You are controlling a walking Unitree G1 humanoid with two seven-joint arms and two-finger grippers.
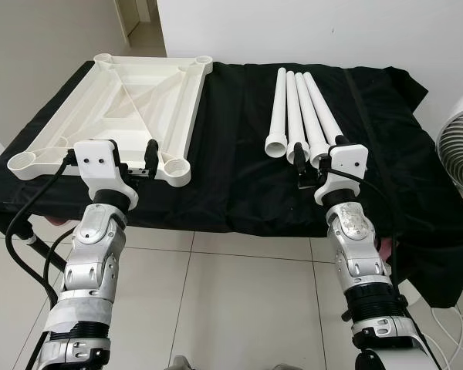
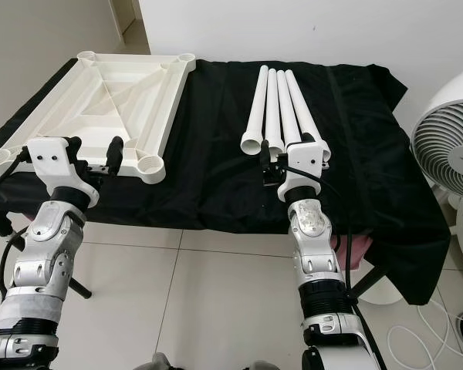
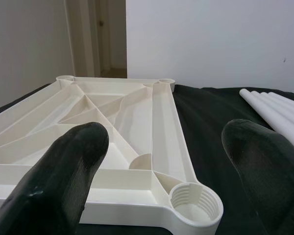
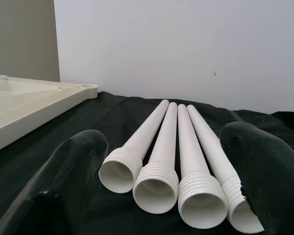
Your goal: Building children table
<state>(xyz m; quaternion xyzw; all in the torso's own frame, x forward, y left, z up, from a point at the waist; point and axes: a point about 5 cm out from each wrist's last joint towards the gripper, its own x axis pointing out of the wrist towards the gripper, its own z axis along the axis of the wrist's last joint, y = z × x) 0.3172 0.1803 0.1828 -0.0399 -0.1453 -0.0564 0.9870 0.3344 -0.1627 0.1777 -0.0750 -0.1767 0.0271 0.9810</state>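
A white plastic table top lies upside down on the left of the black-draped table, with round threaded sockets at its corners. Several white tube legs lie side by side on the right, threaded open ends facing me. My left gripper hovers open at the top's near edge, close to the near right socket, holding nothing. My right gripper is open just in front of the legs' near ends, its fingers spread narrower than the bundle.
A white floor fan stands to the right of the table. The black cloth hangs over the front edge above a tiled floor. A white wall lies behind, and white cables trail on the floor at right.
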